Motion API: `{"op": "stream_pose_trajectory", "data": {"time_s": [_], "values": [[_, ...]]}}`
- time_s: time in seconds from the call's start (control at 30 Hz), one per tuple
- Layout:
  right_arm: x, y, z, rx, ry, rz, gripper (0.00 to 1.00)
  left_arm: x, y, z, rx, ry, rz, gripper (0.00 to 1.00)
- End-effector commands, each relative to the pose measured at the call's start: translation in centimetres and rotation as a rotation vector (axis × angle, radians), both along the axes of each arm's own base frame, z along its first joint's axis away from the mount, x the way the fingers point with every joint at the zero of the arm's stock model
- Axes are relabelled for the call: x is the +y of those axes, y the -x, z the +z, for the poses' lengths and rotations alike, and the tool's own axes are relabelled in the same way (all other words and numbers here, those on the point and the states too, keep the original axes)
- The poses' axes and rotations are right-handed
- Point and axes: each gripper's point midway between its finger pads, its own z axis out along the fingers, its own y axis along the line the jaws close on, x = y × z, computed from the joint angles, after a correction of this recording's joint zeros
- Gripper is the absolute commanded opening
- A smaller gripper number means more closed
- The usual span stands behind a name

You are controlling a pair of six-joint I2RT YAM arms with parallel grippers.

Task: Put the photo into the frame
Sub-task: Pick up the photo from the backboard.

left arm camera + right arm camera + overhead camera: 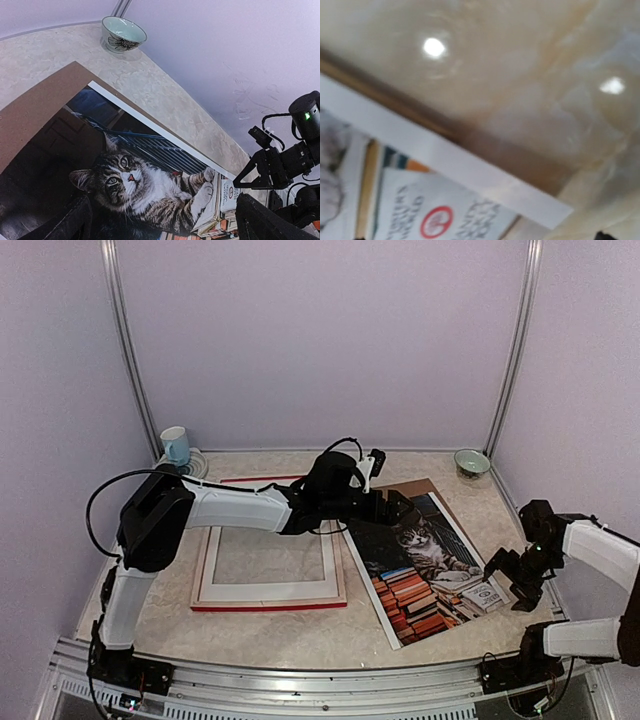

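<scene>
The table (530, 75) is smooth, marbled beige and glossy enough to mirror the lamps. The photo (425, 570) is smooth printed paper with a faint sheen, and the board (45, 105) is matt brown fibreboard. The frame (270, 606) has a red painted edge. The bowl (123, 34) looks like glazed, shiny ceramic.

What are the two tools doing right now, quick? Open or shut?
Left tool: open, holding nothing, over the photo.
Right tool: open, holding nothing, by the photo's right edge.

Top view looks down over the table (300, 635) from its near edge; both wrist views share the photo (135, 185), close up.
</scene>
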Motion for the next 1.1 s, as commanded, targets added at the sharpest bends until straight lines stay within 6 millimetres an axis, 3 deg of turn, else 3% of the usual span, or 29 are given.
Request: {"op": "stream_pose_trajectory", "data": {"time_s": [0.0,0.47,0.77,1.07], "values": [[-0.6,0.0,0.0,0.071,0.05,-0.031,0.99,-1.0,0.6,-0.3,-0.008,0.012,-0.052,0.99],[-0.2,-2.1,-1.2,-0.021,0.03,-0.018,0.99,-1.0,0.8,-1.3,0.003,-0.003,-0.055,0.99],[0.6,-1.6,-2.7,-0.015,-0.014,-0.006,0.99,-0.9,0.6,-1.9,0.016,-0.009,-0.048,0.99],[1.3,-1.6,-2.6,-0.075,-0.055,-0.01,0.99,-1.3,0.6,-1.8,0.021,-0.002,-0.054,0.99]]}}
